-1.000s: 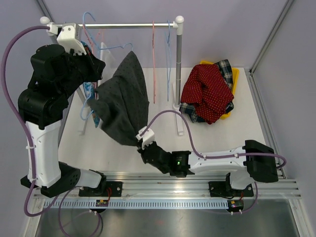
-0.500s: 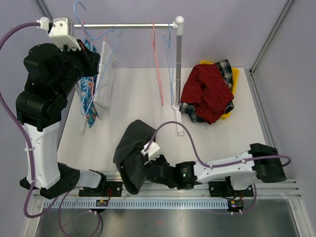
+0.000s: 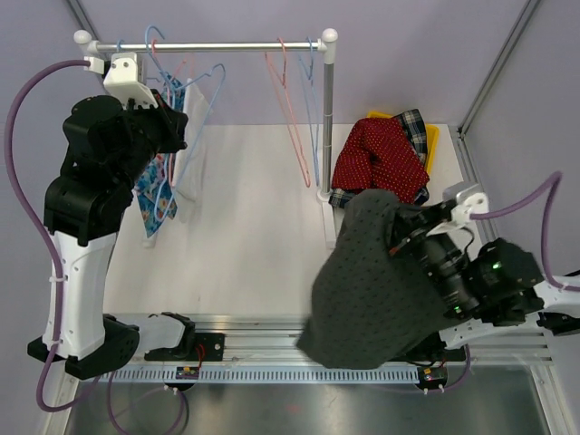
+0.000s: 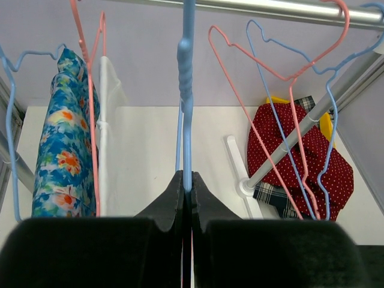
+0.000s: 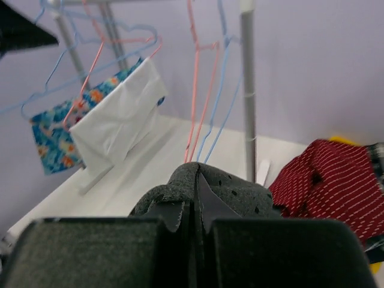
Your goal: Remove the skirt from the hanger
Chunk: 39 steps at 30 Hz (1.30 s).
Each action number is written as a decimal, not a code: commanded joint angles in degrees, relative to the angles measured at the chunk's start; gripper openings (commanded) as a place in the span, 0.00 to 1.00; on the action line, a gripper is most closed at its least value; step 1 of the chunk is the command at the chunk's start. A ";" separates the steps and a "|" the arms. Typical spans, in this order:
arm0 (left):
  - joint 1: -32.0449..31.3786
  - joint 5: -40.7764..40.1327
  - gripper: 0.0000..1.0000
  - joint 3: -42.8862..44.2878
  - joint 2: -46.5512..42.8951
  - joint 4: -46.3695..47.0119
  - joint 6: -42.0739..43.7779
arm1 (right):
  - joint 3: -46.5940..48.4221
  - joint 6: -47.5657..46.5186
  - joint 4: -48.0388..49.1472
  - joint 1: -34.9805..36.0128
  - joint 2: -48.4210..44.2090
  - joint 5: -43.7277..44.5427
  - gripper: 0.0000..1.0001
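The right hand (image 5: 195,201) is clamped on a fold of the dark grey dotted fabric skirt (image 3: 367,290). A second ago the skirt hung by the silver clothes rail (image 3: 236,45); now it dangles well right of it, past the white worktop's (image 3: 254,208) near edge. The removal looks done. The left hand (image 4: 187,183) is shut on the bare light-blue hanger (image 4: 186,108) under the rail's left end.

Readable text: none in any view.
Blue hanger (image 4: 185,60), pinched in the left gripper (image 4: 187,178): no stamp legible.
Dark skirt (image 3: 372,281), clamped in the right gripper (image 5: 195,207): dotted weave, no tag legible.
Small board (image 3: 188,371) on the rail, below the left gripper: markings too small to read.
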 commanded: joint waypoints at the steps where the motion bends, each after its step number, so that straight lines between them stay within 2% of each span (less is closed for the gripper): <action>1: 0.12 0.62 0.00 -1.95 -0.40 6.09 -0.94 | 7.01 -21.83 10.90 -2.74 3.92 2.15 0.00; 3: 0.03 0.62 0.00 -2.48 -0.31 6.45 -1.29 | 10.80 -21.51 7.50 -9.40 5.24 -1.52 0.00; 4: 0.03 0.62 0.00 -2.66 0.12 6.45 -1.29 | 14.99 -21.06 2.52 -11.87 6.90 -2.77 0.00; 5: 0.03 0.54 0.00 -2.57 0.30 6.45 -1.29 | 16.95 -21.06 0.73 -17.81 7.96 -3.83 0.00; 7: -0.06 0.36 0.00 -2.66 0.92 6.36 -1.11 | 22.21 -23.60 -1.82 -23.11 12.34 -5.94 0.00; 9: -0.14 0.01 0.00 -2.66 1.09 6.45 -0.76 | 25.57 -25.88 -2.10 -31.55 17.52 -7.95 0.00; 11: -0.14 -0.43 0.00 -3.27 1.18 6.80 -0.41 | 31.45 -24.06 -5.87 -37.79 20.53 -11.73 0.00; 12: -0.14 -0.43 0.00 -3.36 1.18 6.89 -0.24 | 33.47 -20.74 -6.92 -45.65 23.41 -16.36 0.00; 14: -0.14 -0.69 0.00 -3.71 1.36 7.15 0.03 | 39.80 -16.68 -10.53 -53.95 26.42 -22.18 0.00; 15: -0.14 -0.69 0.00 -3.72 1.53 7.24 0.12 | 41.82 -14.75 -11.06 -60.52 30.52 -26.12 0.00; 17: -0.14 -0.26 0.00 -3.54 1.97 7.24 0.29 | 47.36 -14.21 -10.71 -66.62 35.20 -28.26 0.00; 18: -0.14 -0.08 0.00 -3.63 2.15 7.33 0.38 | 51.30 -12.55 -10.71 -69.00 40.35 -29.49 0.00; 19: -0.14 0.18 0.00 -3.45 2.32 7.33 0.47 | 53.34 -11.58 -10.89 -73.89 43.10 -29.85 0.00; 21: -0.14 0.27 0.00 -3.28 2.94 7.50 0.82 | 58.86 -8.24 -11.76 -77.44 51.08 -29.85 0.00; 25: -0.14 0.10 0.00 -1.88 4.43 7.77 1.70 | 61.97 -4.19 -11.86 -81.85 62.10 -26.78 0.00; 26: -0.14 0.10 0.00 -1.35 4.96 7.77 1.79 | 62.06 -1.40 -12.81 -82.03 63.77 -25.30 0.09; 27: -0.14 0.10 0.00 -0.21 6.09 7.86 1.87 | 61.97 0.98 -16.74 -82.29 66.31 -25.37 0.33; 28: -0.14 0.10 0.00 0.32 6.71 7.94 2.14 | 61.36 3.87 -19.21 -82.81 67.20 -26.33 0.71; 29: -0.14 0.10 0.00 0.85 7.42 8.12 2.23 | 60.22 9.30 -21.15 -83.43 67.73 -27.38 0.99; 32: -0.14 0.01 0.00 4.18 11.19 8.73 2.31 | 45.76 16.35 -19.08 -83.52 64.15 -30.97 1.00; 33: -0.14 0.10 0.00 5.59 12.33 8.56 2.31 | 36.14 17.43 -14.80 -83.52 60.22 -32.21 1.00; 36: -0.14 1.59 0.00 11.82 17.69 7.86 1.87 | 21.43 22.79 -10.12 -83.52 52.83 -35.12 1.00; 39: -0.32 2.82 0.00 14.83 21.39 7.77 0.83 | 12.24 27.01 -9.49 -83.44 46.66 -37.40 1.00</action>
